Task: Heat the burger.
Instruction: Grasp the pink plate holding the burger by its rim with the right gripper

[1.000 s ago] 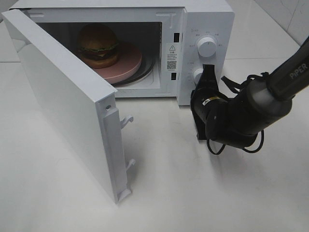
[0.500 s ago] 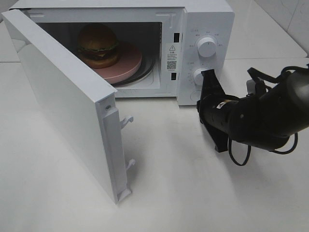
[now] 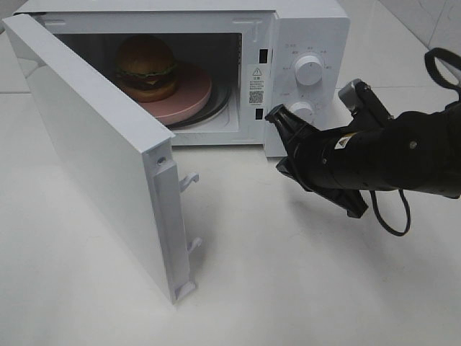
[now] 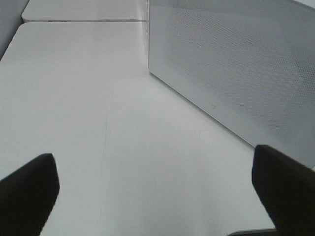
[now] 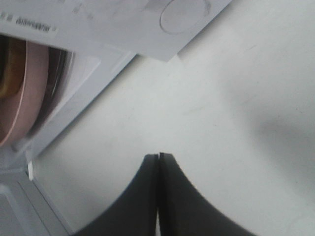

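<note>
The burger (image 3: 147, 66) sits on its pink plate (image 3: 189, 97) inside the microwave (image 3: 310, 29); door (image 3: 94, 151) open, unshut. Right hand (image 3: 277, 119) closed, empty; left hand (image 4: 157, 196) spread open.

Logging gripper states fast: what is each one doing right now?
Left gripper: open, holding nothing.
Right gripper: closed, holding nothing.

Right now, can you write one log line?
burger: on pink plate inside microwave | door: open | right gripper: shut, empty | left gripper: open
</note>
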